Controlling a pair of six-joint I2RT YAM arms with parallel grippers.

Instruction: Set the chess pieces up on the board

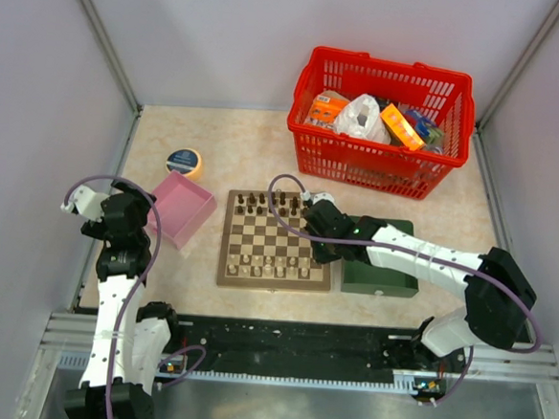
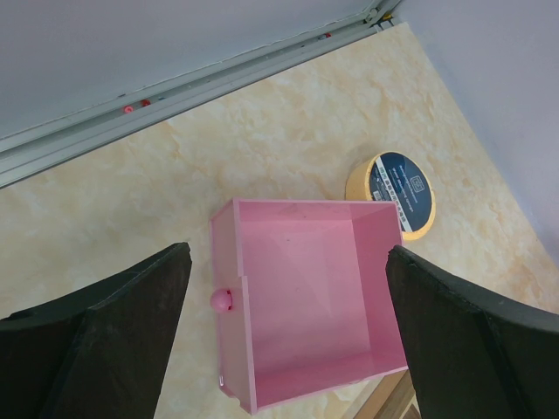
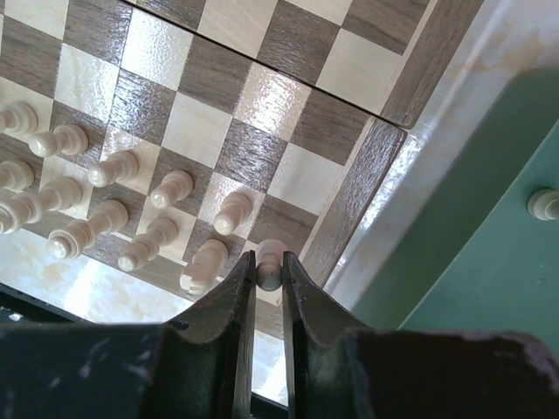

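The wooden chessboard (image 1: 277,241) lies mid-table, with dark pieces (image 1: 261,203) along its far edge and cream pieces (image 1: 266,266) along its near rows. My right gripper (image 3: 269,271) is shut on a cream piece (image 3: 271,262) and holds it over the board's right side, beside a row of cream pieces (image 3: 113,170). In the top view the right gripper (image 1: 317,226) reaches over the board's right side. My left gripper (image 2: 288,349) is open and empty left of the pink box (image 2: 306,297).
A green tray (image 1: 381,269) lies right of the board, with one cream piece (image 3: 546,203) on it. A red basket (image 1: 382,116) of packets stands at the back right. A tape roll (image 1: 184,161) lies behind the pink box (image 1: 182,209).
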